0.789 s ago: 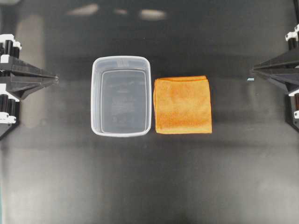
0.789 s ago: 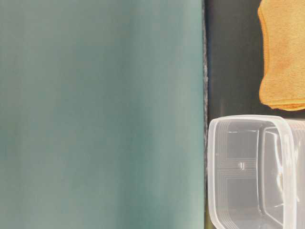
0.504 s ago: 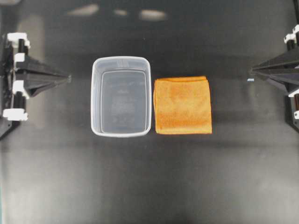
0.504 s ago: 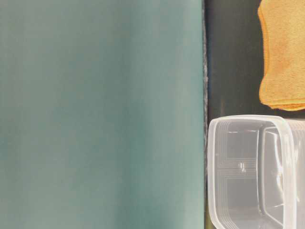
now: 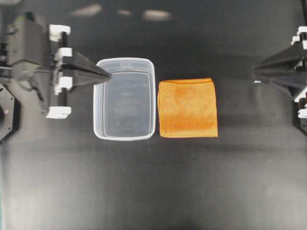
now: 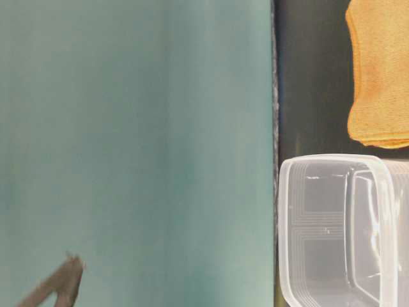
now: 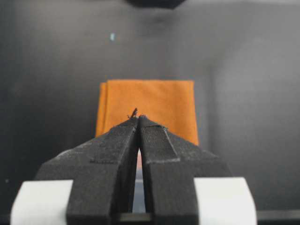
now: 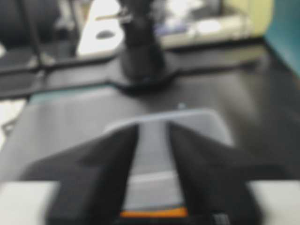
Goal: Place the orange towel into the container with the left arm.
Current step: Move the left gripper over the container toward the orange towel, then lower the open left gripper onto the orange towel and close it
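Both tools empty — left tool point(image 5: 108, 75) pinched closed (over container point(image 5: 124, 135) rim), right tool point(image 8: 152, 136) parted.

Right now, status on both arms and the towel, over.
Left gripper shut, empty, tips over the container rim. Right gripper open, parked at the far edge. Orange towel flat on the table, beside the container. Container sits between left gripper and towel.
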